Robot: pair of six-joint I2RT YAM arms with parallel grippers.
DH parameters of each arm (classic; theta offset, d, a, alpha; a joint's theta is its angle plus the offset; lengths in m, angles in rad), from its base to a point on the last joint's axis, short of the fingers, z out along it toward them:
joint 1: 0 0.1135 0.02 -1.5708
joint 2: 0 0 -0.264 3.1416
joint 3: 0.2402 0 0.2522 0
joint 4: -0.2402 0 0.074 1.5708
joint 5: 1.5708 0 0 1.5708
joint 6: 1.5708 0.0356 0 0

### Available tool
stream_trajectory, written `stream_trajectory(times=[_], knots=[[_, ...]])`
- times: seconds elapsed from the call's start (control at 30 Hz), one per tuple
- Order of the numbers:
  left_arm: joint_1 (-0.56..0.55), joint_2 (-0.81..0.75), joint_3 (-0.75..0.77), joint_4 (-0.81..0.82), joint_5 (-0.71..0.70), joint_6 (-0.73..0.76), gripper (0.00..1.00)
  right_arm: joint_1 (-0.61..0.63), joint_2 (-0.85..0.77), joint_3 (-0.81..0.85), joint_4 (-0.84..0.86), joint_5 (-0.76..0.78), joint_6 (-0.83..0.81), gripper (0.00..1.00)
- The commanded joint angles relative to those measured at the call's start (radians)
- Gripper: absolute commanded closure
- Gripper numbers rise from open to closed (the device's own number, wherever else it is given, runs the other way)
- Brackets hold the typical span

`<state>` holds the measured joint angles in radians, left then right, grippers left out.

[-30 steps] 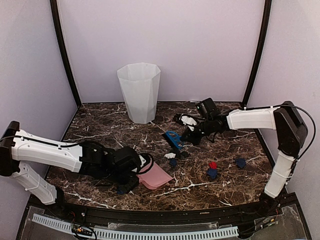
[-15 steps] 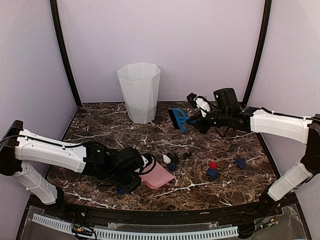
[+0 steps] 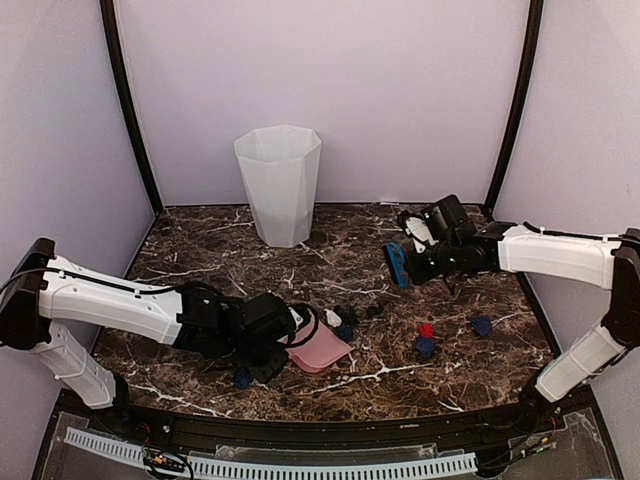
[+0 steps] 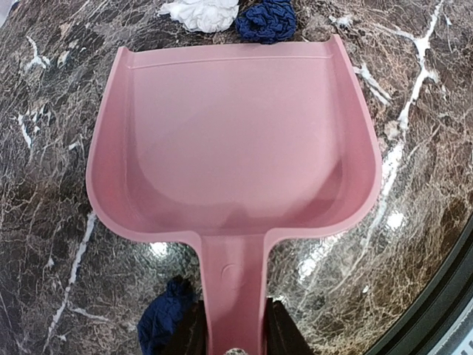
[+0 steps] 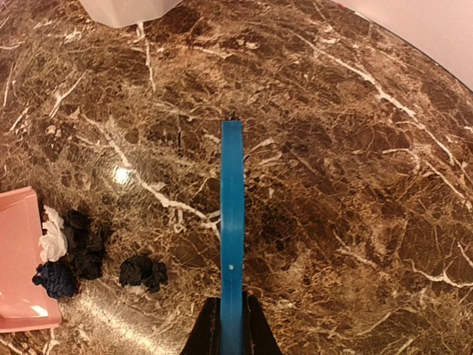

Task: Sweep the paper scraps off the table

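Observation:
My left gripper (image 3: 287,343) is shut on the handle of the pink dustpan (image 3: 322,350), which lies flat on the table (image 3: 200,250); the wrist view shows the pan (image 4: 233,140) empty. A white scrap (image 4: 201,13) and a navy scrap (image 4: 266,20) lie at its lip, and another navy scrap (image 4: 164,325) lies beside the handle. My right gripper (image 3: 415,262) is shut on the blue hand brush (image 3: 397,265), held edge-on above the table (image 5: 232,244). Black scraps (image 3: 373,310) lie near the pan. A red scrap (image 3: 426,329) and two navy scraps (image 3: 424,347) (image 3: 482,325) lie to the right.
A white faceted bin (image 3: 279,185) stands at the back centre. Black frame posts rise at the back left and back right. The black front rim (image 3: 330,420) runs along the near edge. Pale walls close in three sides.
My right arm carried the brush from beside the centre scraps up to the back, then down to the right of centre. My left gripper slid the dustpan slightly right, toward the scraps.

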<state>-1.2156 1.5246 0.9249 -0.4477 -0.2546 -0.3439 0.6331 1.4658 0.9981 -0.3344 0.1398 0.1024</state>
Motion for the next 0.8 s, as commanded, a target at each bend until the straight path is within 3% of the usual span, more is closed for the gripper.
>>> stream_trajectory(times=[0.0, 0.77], knots=[[0.009, 0.029, 0.022, -0.003, -0.023, 0.011, 1.00, 0.037, 0.041, -0.002, -0.049, -0.035, 0.052, 1.00], [0.032, 0.040, -0.004, 0.022, -0.016, 0.011, 1.00, 0.210, 0.247, 0.105, -0.040, -0.287, -0.032, 1.00]])
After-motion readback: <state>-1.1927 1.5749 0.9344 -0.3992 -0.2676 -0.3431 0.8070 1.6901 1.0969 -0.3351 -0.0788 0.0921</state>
